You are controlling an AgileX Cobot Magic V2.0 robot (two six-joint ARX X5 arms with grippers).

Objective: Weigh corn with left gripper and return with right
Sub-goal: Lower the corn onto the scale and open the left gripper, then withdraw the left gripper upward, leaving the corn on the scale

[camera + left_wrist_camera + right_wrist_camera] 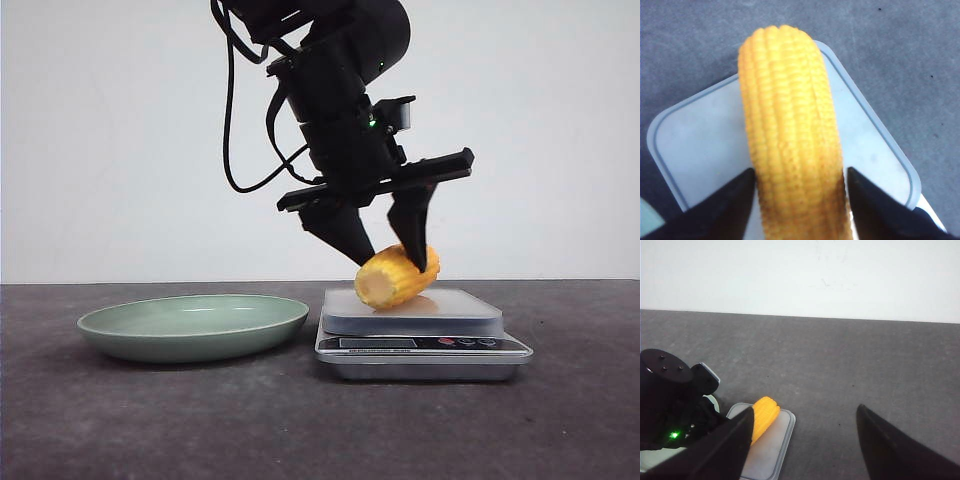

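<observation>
Front view: left hand (pixel 385 245) down over the scale (pixel 422 340), fingers either side of the corn (pixel 395 276) and opening from it. Corn tilted, paler cut end toward the near left, lower edge at or just above the pale weighing plate; contact hard to tell. Cob toward the plate's left half, bare plate to its right. Scale right of centre on the dark desk (pixel 300 430), display strip and buttons on the near edge. Green dish (pixel 193 325) to the left, its right rim just beside the scale's left edge, narrow gap between. Wide open desk near the camera and at far left and far right; pale wall behind.

Left wrist view: corn (pixel 792 150) lengthwise between the two black fingers (pixel 725 210), both close beside its flanks. Rounded tip past the plate's far edge in this picture. Scale (pixel 700 140) plate with raised rim and rounded corners, bare on both sides of the cob. Grey desk (pixel 900 60) around it, bare.

Right wrist view: right hand (pixel 802 440) spread wide, nothing between the fingers, held above the desk (pixel 850 360) to the right of the scale. Corn (pixel 764 416) on or over the scale (pixel 771 450), left arm's black wrist with green light beside it. Broad bare desk out to the far wall line.
</observation>
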